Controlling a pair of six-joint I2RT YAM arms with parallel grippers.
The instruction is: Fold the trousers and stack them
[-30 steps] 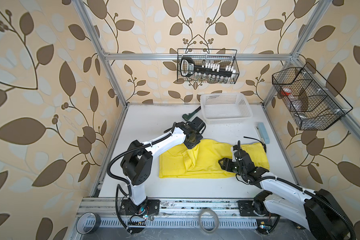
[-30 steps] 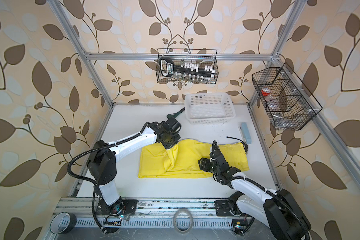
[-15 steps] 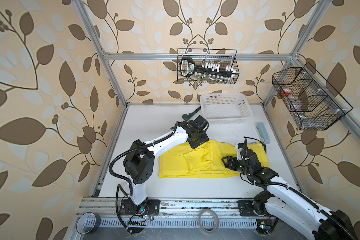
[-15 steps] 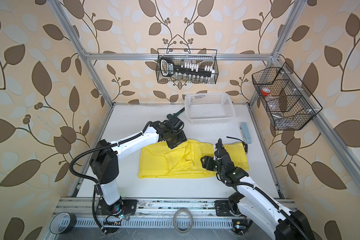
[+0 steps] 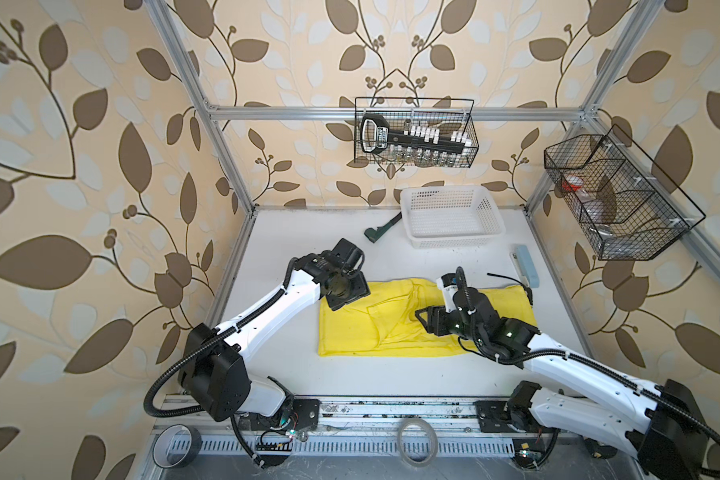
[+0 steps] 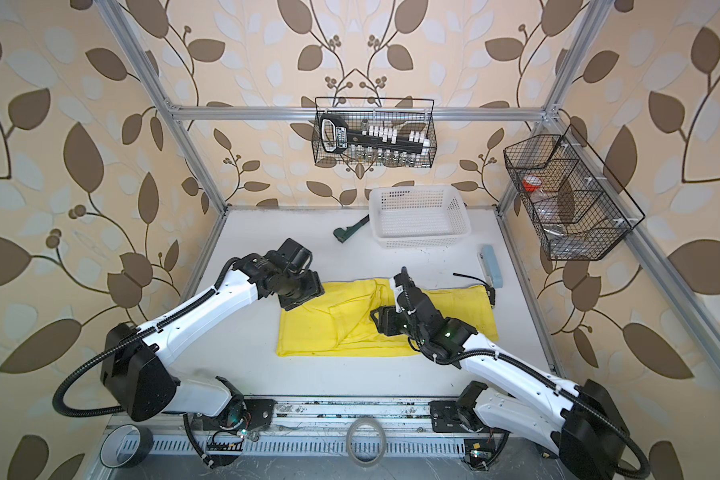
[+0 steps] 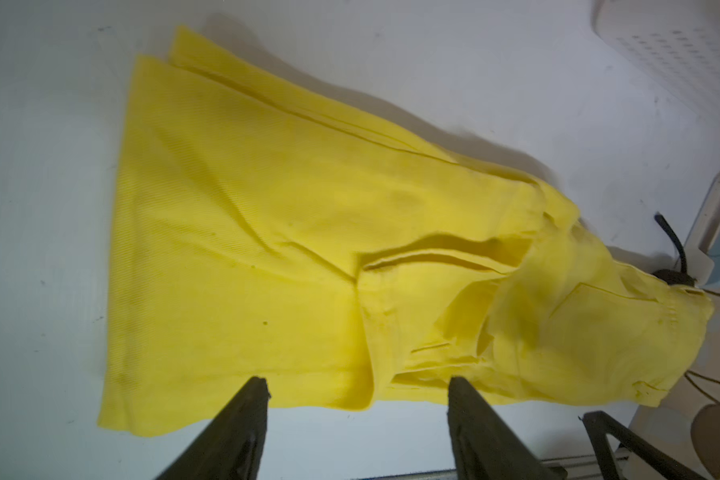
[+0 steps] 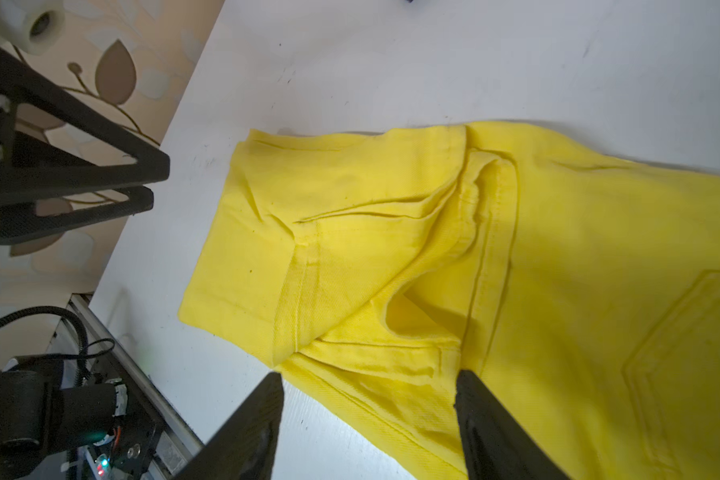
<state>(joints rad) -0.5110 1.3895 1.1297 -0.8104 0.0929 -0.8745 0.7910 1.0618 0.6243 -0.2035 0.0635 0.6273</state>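
Observation:
The yellow trousers [image 5: 350, 328] [image 6: 316, 328] lie folded and flat on the white table, with a loose ridge of fabric near their middle [image 7: 433, 249] [image 8: 466, 199]. My left gripper [image 5: 346, 291] [image 6: 300, 293] hovers over their far left corner. It is open, with only the fabric edge and bare table showing between its fingertips [image 7: 356, 384]. My right gripper [image 5: 425, 321] [image 6: 381, 320] hangs over the middle of the trousers, also open. One of its fingers [image 8: 267, 399] is over the table and the other over the cloth, and nothing is gripped [image 8: 368, 378].
A white perforated basket [image 5: 491, 216] [image 6: 460, 216] stands at the back, with a dark green tool [image 5: 381, 230] beside it. A light-blue block [image 5: 526, 266] and a black cable [image 5: 508, 278] lie at the right edge. Tape rolls [image 5: 416, 440] sit on the front rail.
My left gripper has opened, let go of the yellow fabric and drawn back to the left; the lifted fold has settled. My right gripper shifted left over the cloth, jaws slightly narrower.

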